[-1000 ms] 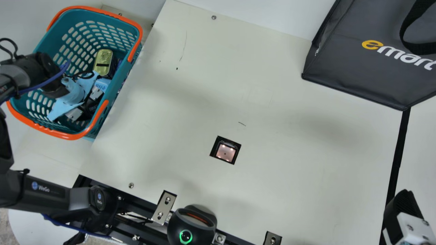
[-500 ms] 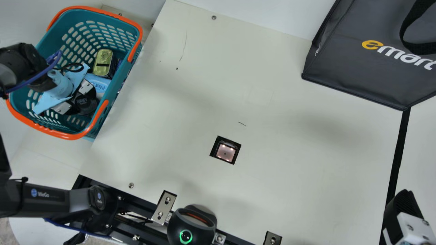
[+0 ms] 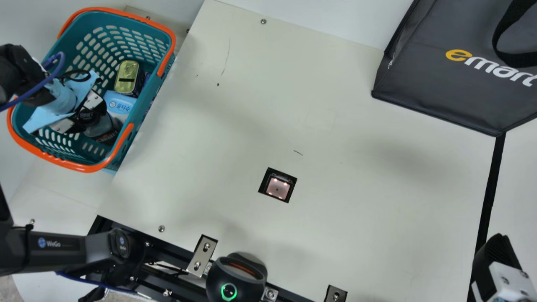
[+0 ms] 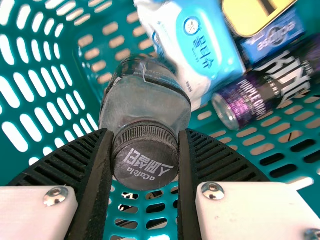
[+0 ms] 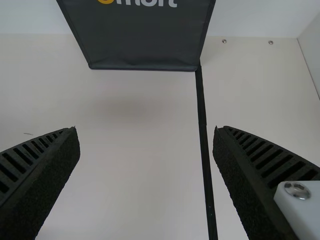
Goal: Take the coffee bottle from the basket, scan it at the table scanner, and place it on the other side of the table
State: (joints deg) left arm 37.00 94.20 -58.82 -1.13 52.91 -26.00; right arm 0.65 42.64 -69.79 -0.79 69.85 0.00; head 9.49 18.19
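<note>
Left pincer (image 3: 89,116): closed on the bottle (image 3: 100,129), in the basket (image 3: 147,100) at the main view's left. In the left wrist view one ribbed finger bears on each side of the black cap (image 4: 145,157), the body of the bottle extending beyond it. Whether the base touches the basket floor cannot be told. Light-blue wrapping (image 3: 63,98) covers the wrist above this pincer.

Right pincer (image 3: 497,251): open, fingers well apart, above the desk (image 3: 335,218) near the black strip (image 3: 490,188).

Other basket contents: a blue-and-white wipes pack (image 3: 119,102), beside the bottle; a gold-topped tin (image 3: 127,76), just beyond the pack; a purple-and-black can (image 4: 245,102), lying on its side; and a small blue packet (image 4: 275,36) between the tin and the can.

Desk: the scanner (image 3: 277,187) is set into the surface, its window lit. A black device (image 3: 237,279) with a green ring is at the near edge. A dark grey bag (image 3: 440,79) occupies the far right.
</note>
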